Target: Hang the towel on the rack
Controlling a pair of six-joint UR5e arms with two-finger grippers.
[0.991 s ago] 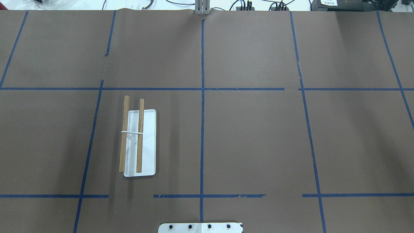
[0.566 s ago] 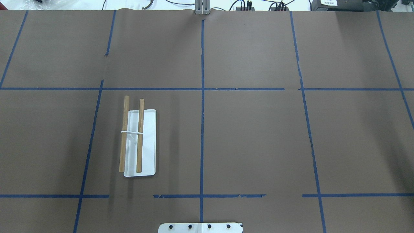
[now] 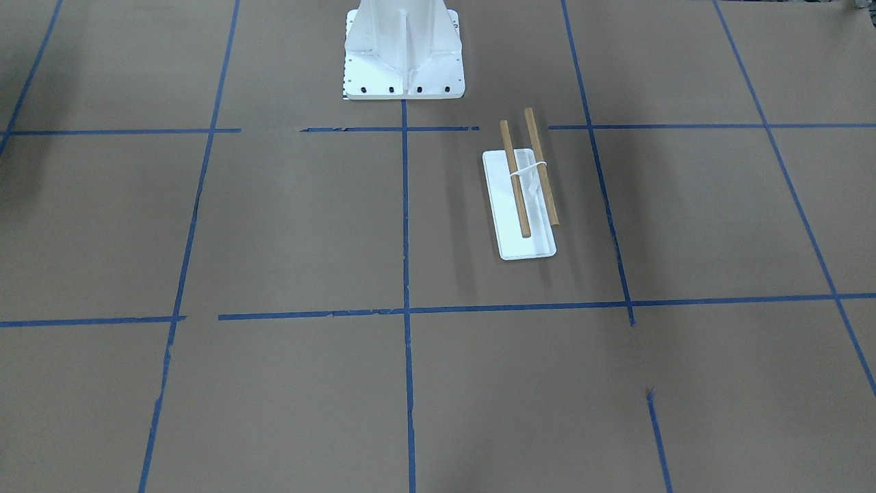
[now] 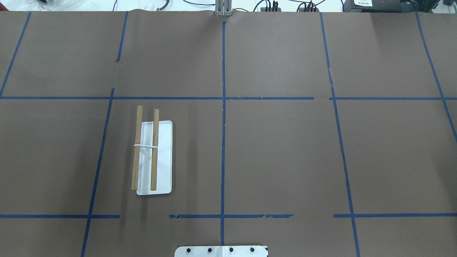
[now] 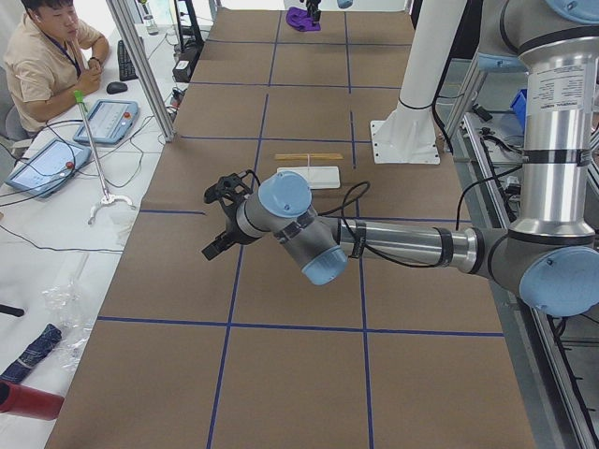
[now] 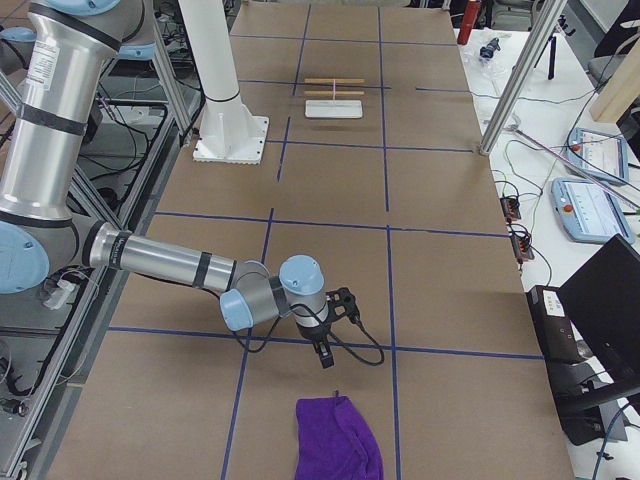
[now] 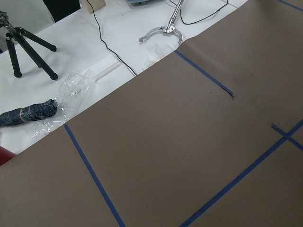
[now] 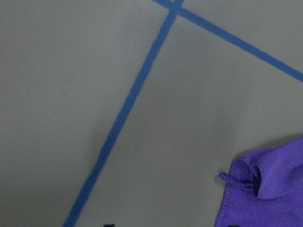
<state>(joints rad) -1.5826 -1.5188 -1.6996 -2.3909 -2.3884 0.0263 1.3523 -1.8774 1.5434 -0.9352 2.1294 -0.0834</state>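
Observation:
The rack (image 4: pixel 154 157) stands on the table's left half: a small white flat base with two parallel wooden rods, nothing on them. It also shows in the front view (image 3: pixel 520 205) and in both side views (image 5: pixel 309 173) (image 6: pixel 333 100). The purple towel (image 6: pixel 340 442) lies crumpled near the table's right end; its corner shows in the right wrist view (image 8: pixel 270 189). My right gripper (image 6: pixel 328 350) hovers low just short of the towel. My left gripper (image 5: pixel 220 224) hangs over the table's left end, away from the rack. Both are open.
The large white bolted pedestal (image 3: pixel 404 48) stands at the robot's side of the table, also seen from the left (image 5: pixel 412 94). An operator (image 5: pixel 47 56) sits beyond the far edge. A metal frame post (image 6: pixel 510 90) stands at the far edge. Blue tape lines cross the brown paper.

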